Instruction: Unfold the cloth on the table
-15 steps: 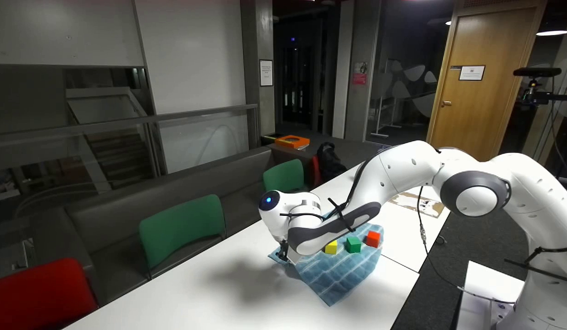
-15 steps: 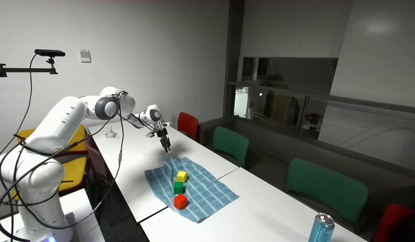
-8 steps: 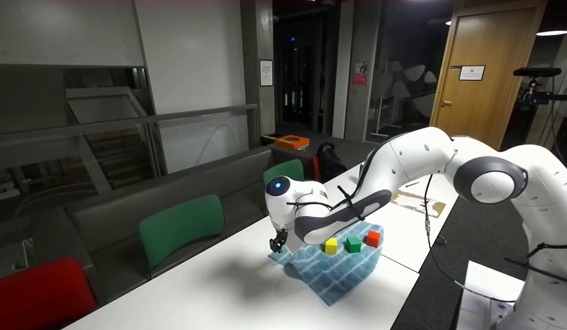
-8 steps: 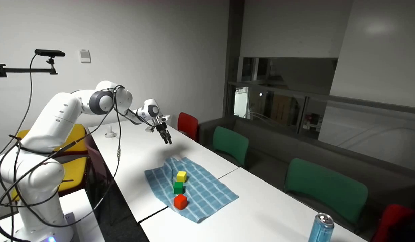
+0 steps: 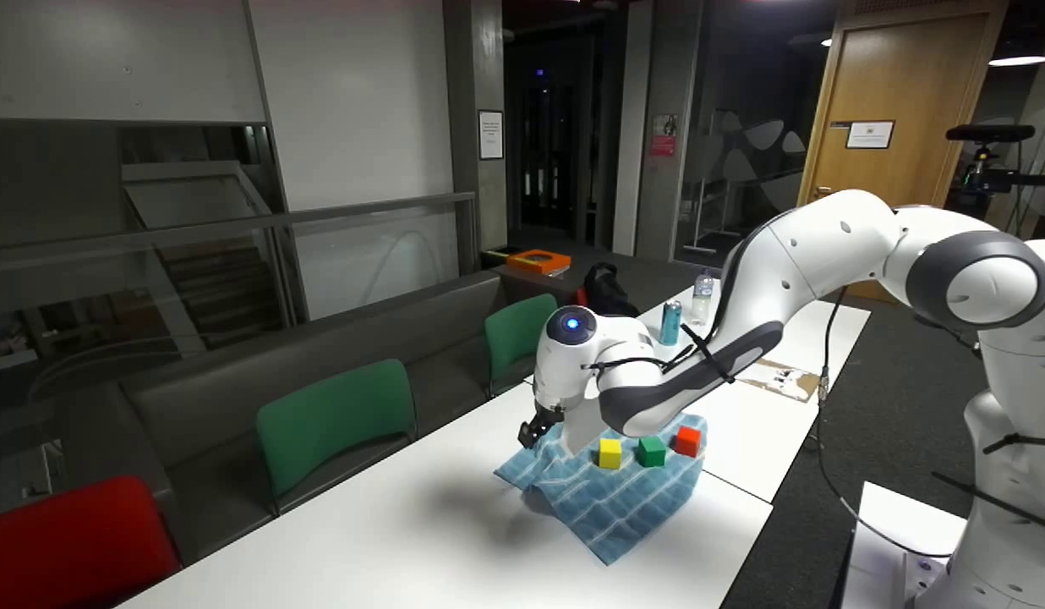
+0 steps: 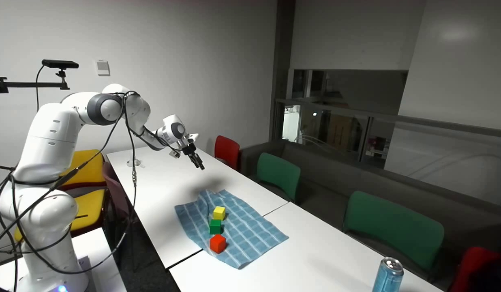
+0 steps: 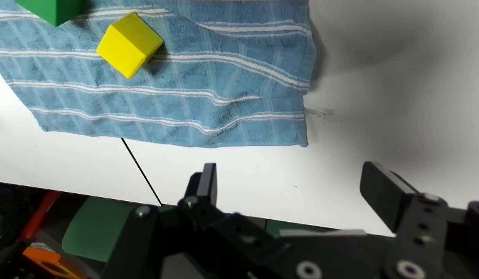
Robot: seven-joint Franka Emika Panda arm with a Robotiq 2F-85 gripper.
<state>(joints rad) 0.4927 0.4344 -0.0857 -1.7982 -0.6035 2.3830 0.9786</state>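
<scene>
While hovering above the white table (image 6: 299, 263), with the fingers of the gripper (image 7: 289, 174) spread wide, near the blue checked cloth (image 6: 250, 231), lying slightly rumpled across the seam (image 6: 185, 259), beneath three cubes (image 6: 215, 227)

Cloth (image 7: 193, 79): runs past the wrist view's top.
Can (image 6: 387, 278): base cut off in an exterior view.
Door sign (image 5: 869, 134): too small for me to read.

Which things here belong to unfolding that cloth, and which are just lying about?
Part of the job: cloth; table; gripper, open.
Just lying about: yellow cube, green cube and red cube, all on the cloth; blue can; bottle.
</scene>
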